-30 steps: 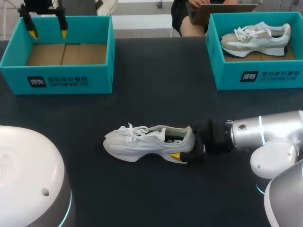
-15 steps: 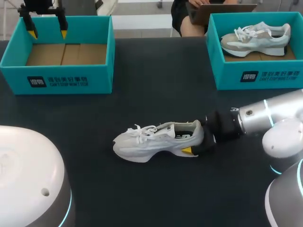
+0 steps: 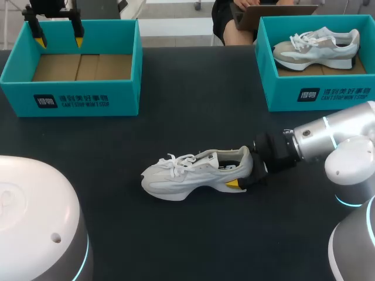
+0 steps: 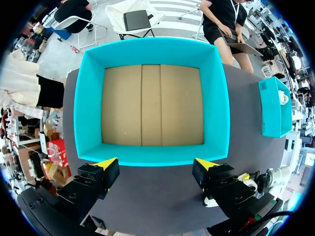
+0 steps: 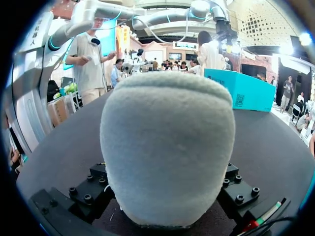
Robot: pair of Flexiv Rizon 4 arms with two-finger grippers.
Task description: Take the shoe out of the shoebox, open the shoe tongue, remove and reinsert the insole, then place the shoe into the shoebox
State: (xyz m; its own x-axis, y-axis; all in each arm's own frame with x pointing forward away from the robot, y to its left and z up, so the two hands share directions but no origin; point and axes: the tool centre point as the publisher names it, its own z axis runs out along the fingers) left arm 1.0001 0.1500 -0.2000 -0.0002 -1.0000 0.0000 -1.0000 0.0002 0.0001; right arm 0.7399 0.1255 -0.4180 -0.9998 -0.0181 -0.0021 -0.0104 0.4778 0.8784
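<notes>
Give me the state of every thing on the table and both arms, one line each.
Shoe, upright on its sole on the table, heel gripped.
Left shoebox, open, empty.
Right shoebox, open, holding a second shoe.
Left arm, jaws open, raised over the left shoebox.
Right arm, jaws shut on the shoe's heel.

Bright, even light falls from overhead onto the matte black table (image 3: 193, 88), which stays dull and dark. The pale grey lace-up sneaker (image 3: 196, 172) is lit brightest along its top and dimmer toward the sole. The teal cardboard shoebox (image 3: 88, 96) glows unevenly, its floor duller than its walls. My right arm's silver link (image 3: 319, 140) carries a soft highlight.
</notes>
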